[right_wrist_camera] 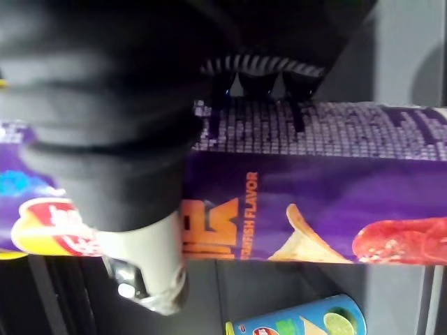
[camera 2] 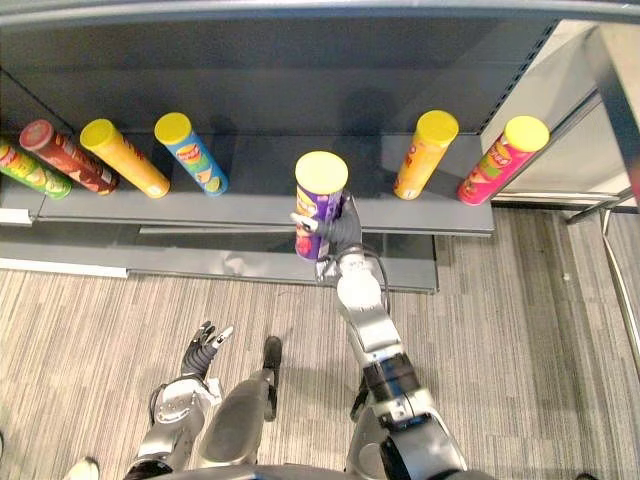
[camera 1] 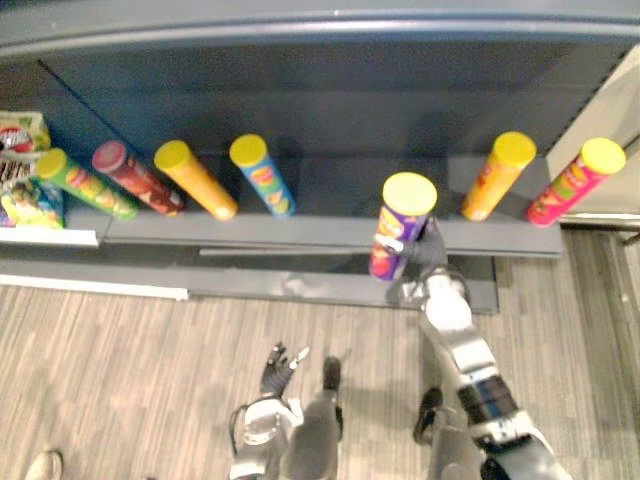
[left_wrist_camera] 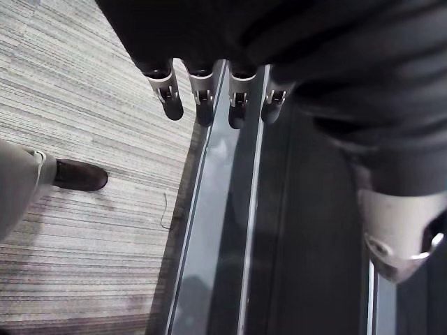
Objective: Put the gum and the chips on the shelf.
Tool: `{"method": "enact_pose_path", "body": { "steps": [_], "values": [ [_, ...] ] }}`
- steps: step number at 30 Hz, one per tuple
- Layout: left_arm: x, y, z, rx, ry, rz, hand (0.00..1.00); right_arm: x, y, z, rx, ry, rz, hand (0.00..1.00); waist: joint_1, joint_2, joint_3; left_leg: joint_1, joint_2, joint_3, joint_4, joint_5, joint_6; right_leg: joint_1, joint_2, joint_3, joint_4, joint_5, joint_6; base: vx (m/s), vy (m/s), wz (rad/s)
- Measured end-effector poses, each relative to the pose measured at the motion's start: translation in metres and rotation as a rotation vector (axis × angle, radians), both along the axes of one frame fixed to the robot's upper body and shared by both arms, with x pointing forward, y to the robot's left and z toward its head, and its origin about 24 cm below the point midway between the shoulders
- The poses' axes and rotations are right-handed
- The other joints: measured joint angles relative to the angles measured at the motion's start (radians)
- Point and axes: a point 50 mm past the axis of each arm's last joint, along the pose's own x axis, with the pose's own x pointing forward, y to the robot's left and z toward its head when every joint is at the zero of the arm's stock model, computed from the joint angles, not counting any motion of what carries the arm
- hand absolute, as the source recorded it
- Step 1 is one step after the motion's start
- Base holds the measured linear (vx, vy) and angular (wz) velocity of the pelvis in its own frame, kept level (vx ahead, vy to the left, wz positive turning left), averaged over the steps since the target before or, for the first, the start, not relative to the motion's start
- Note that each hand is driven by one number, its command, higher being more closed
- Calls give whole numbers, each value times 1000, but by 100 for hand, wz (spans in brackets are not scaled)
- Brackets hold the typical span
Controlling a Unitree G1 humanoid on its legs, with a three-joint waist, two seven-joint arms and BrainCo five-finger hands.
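Note:
A purple chips can (camera 1: pixel 403 226) with a yellow lid is held upright at the front edge of the dark shelf (camera 1: pixel 330 232), between the blue can (camera 1: pixel 264 176) and the orange can (camera 1: pixel 497 176). My right hand (camera 1: pixel 424 252) is shut on the purple can (right_wrist_camera: pixel 314 188) from the right, fingers and thumb wrapped around its body. My left hand (camera 1: pixel 280 368) hangs low near the floor, fingers (left_wrist_camera: pixel 202 98) straight and holding nothing.
Several more chips cans stand along the shelf: green (camera 1: pixel 84 184), dark red (camera 1: pixel 135 176), orange-yellow (camera 1: pixel 194 179) at left, pink (camera 1: pixel 575 181) at far right. Snack bags (camera 1: pixel 22 165) sit at the far left. A person's shoe (camera 1: pixel 44 465) shows at lower left on striped carpet.

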Motion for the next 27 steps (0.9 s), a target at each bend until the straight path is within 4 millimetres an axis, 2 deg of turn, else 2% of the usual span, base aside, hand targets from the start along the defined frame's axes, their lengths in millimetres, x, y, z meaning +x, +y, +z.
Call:
{"method": "enact_pose_path", "body": {
  "steps": [3, 6, 9, 12, 17, 21, 27],
  "values": [
    [7, -2, 9, -22, -51, 19, 0, 17, -6, 22, 13, -43, -85, 100, 14, 6, 27, -19, -3, -8, -1, 11, 1, -24, -9, -12, 34, -13, -7, -10, -50, 15],
    [14, -3, 16, -19, -87, 21, 0, 34, -23, 39, 32, -63, -192, 100, 23, 19, 44, -42, -10, -32, 0, 26, 3, -39, -20, -34, 62, -26, -9, 2, -55, 21],
    [18, -2, 19, -8, -100, 41, 0, 43, -33, 56, 18, -95, -258, 100, 46, 22, 54, -65, -13, -33, 1, 31, 3, -70, -26, -34, 88, -35, -15, 2, -56, 9],
    [19, -1, 19, -4, -100, 48, 0, 50, -37, 66, 17, -104, -290, 100, 49, 30, 69, -71, -14, -56, 1, 37, 1, -71, -28, -45, 95, -41, -15, 0, -47, 11],
    [23, -2, 17, 2, -91, 50, 0, 55, -47, 84, 45, -142, -348, 100, 59, 42, 77, -109, -20, -72, 4, 49, 0, -107, -39, -59, 124, -52, -18, -4, -52, 14],
    [26, 0, 16, 14, -82, 76, 0, 59, -56, 87, 82, -122, -423, 100, 82, 49, 80, -128, -25, -84, 8, 53, -3, -127, -44, -65, 139, -63, -24, -9, -50, 7],
    [30, -1, 15, 17, -73, 75, 0, 61, -64, 107, 45, -183, -469, 100, 101, 66, 101, -156, -29, -115, 9, 64, -8, -141, -55, -95, 161, -77, -27, -14, -56, 16]
  ]
}}
